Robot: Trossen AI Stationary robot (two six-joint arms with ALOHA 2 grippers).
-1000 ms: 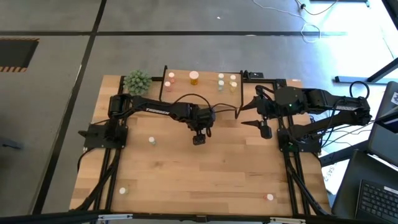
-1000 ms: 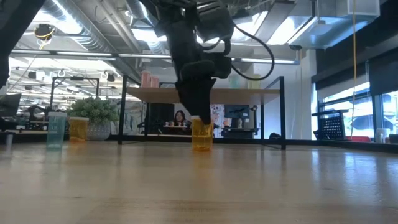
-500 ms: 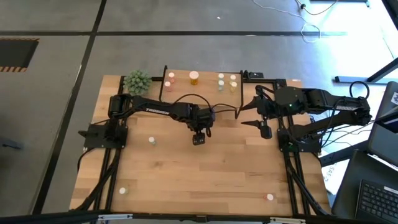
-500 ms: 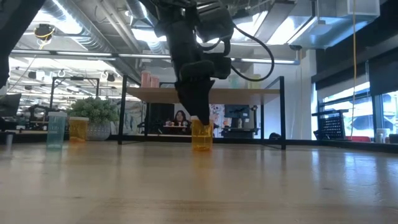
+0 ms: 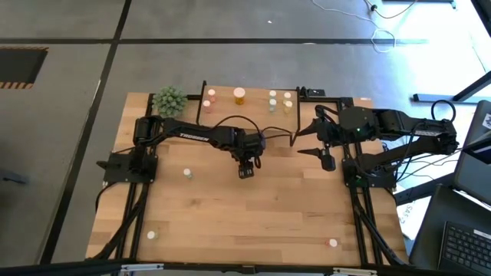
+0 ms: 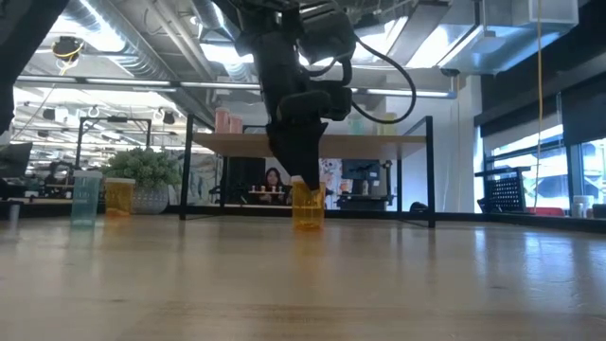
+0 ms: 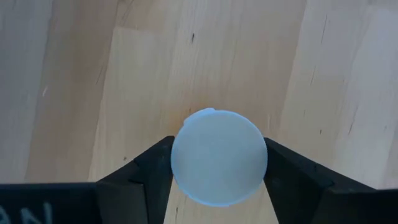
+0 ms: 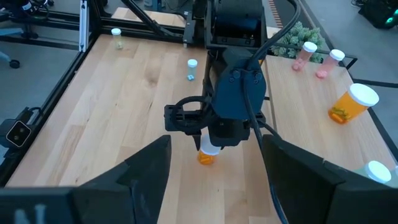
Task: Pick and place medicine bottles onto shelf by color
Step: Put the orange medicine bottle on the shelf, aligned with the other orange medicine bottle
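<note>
Left gripper: at mid-table, jaws down around 1 small orange bottle standing on the table — both fingers against its pale cap.
Right gripper: raised by its base, jaws apart, holding nothing.
Shelf: 7 bottles — 2 pink, 1 big orange, 4 pale.
Loose on table: 3 more bottles.
Plant: 1, beside the shelf.

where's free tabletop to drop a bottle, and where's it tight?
Free: bare wood near the front edge, between the small white-capped bottle and the other white-capped bottle. Tight: the low light-wood shelf with its bottles, and mid-table, where the left tool straddles a small orange bottle.
</note>
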